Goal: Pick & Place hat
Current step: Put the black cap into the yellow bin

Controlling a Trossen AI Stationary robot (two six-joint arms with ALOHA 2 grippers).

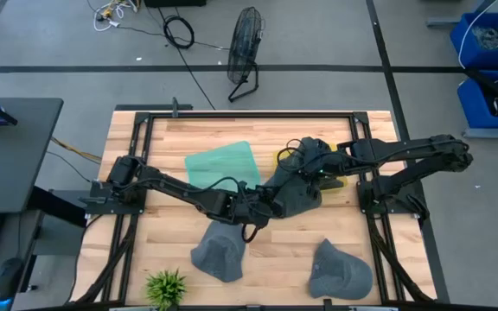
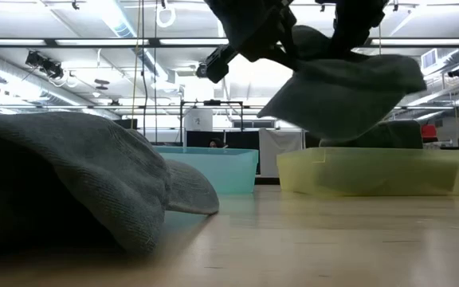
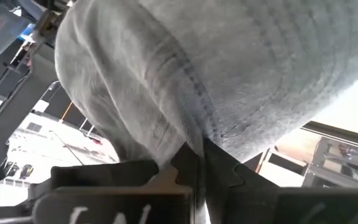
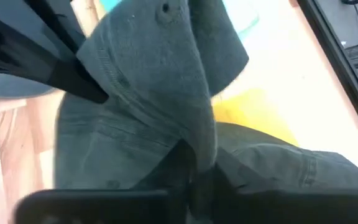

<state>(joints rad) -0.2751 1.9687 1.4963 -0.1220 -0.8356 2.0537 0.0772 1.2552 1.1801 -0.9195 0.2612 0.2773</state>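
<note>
Overhead, wooden table [image 1: 258,255], grey floor [image 1: 59,52], black fan [image 1: 245,43]

I see grey floor [image 1: 318,34] with dark tape lines, a black floor fan [image 1: 245,52] just past the table's far edge, loose cables [image 1: 178,31] near it. Dark desk [image 1: 11,147] on the left, blue bins [image 1: 491,65] far right. Low cam: open ceiling with strip lights [image 2: 126,20], a person [image 2: 213,144] far back
</note>
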